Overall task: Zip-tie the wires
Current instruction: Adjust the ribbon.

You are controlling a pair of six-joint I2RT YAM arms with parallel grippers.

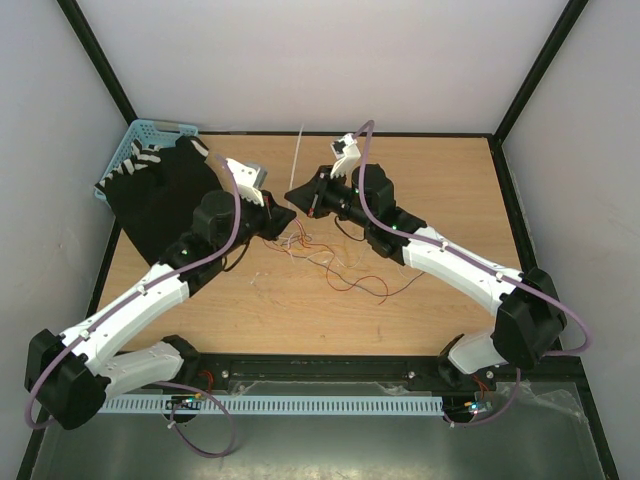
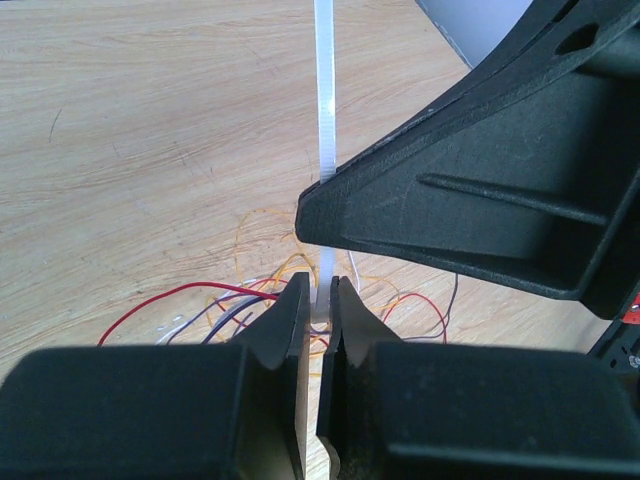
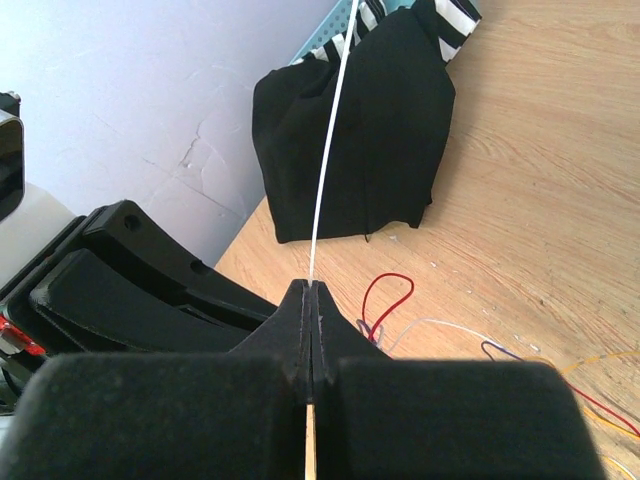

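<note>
The wires (image 1: pixel 325 255) lie in a loose tangle of thin red, orange, dark and whitish strands on the wooden table (image 1: pixel 430 170), between the two arms. A white zip tie (image 1: pixel 299 152) rises from the grippers toward the back. My right gripper (image 1: pixel 293 192) is shut on the zip tie (image 3: pixel 330 150), which runs straight out from its tips (image 3: pixel 311 292). My left gripper (image 2: pixel 322 292) is closed on the lower end of the zip tie (image 2: pixel 323 100), just under the right gripper's fingers (image 2: pixel 480 190). Wires (image 2: pixel 200 295) spread on the table right behind the left jaws. A red wire loop (image 3: pixel 392 290) lies beside the right jaws.
A black cloth (image 1: pixel 160 200) covers the table's back left, partly over a light blue basket (image 1: pixel 140 135). The same cloth (image 3: pixel 360 130) lies ahead of the right gripper. Black frame posts and white walls enclose the table.
</note>
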